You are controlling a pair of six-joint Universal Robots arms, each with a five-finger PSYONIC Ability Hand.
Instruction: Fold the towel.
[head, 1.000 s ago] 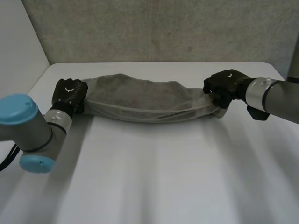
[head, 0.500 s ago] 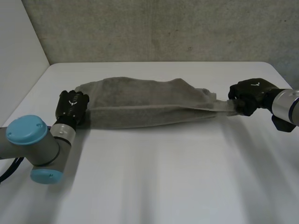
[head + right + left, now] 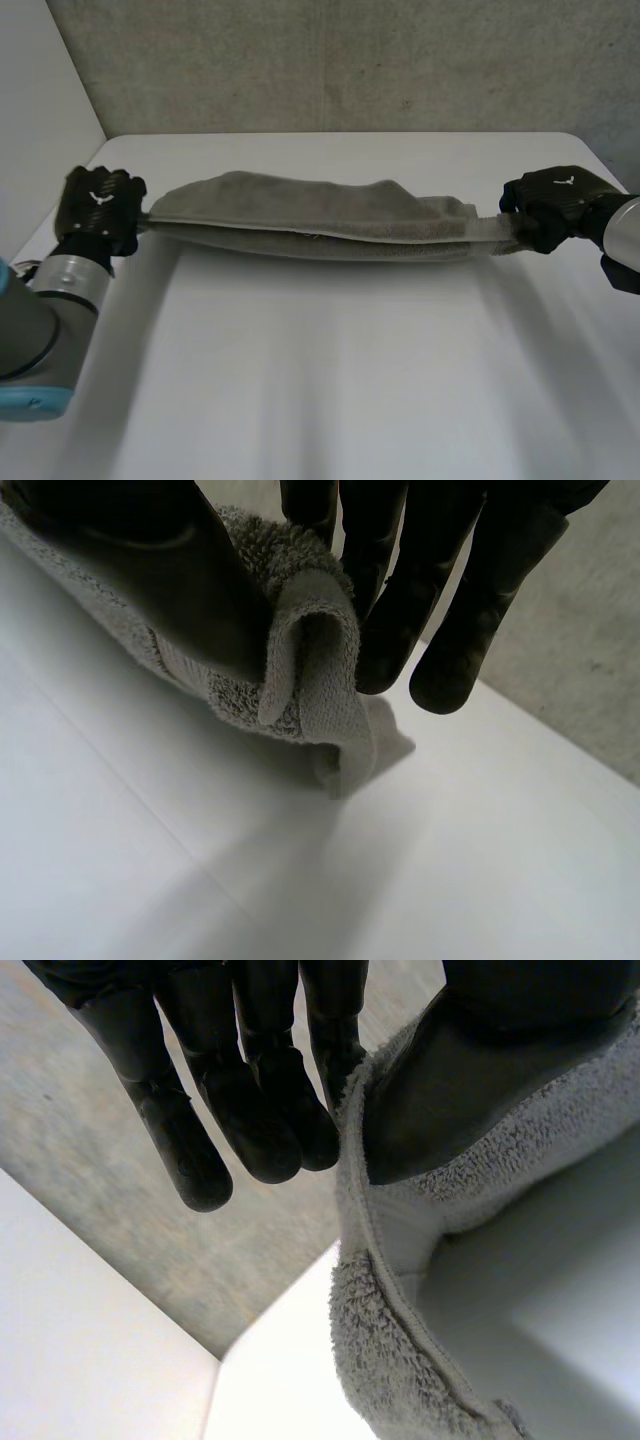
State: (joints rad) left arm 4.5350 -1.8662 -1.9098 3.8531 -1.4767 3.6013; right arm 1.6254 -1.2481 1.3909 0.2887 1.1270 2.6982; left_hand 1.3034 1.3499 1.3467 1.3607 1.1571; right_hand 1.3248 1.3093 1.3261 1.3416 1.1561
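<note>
Now, towel (image 3: 320, 225): stretched between your hands
Left hand (image 3: 98, 208): pinching one end
Right hand (image 3: 548, 205): pinching the other

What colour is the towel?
Grey. The towel is plain, with no pattern; the head view shows it best.

Left hand (image 3: 98, 200), right hand (image 3: 548, 203): pinch grips.

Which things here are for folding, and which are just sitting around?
For the job: towel, left hand pinching one end, right hand pinching the other end.
Just there: white table, grey wall.
</note>
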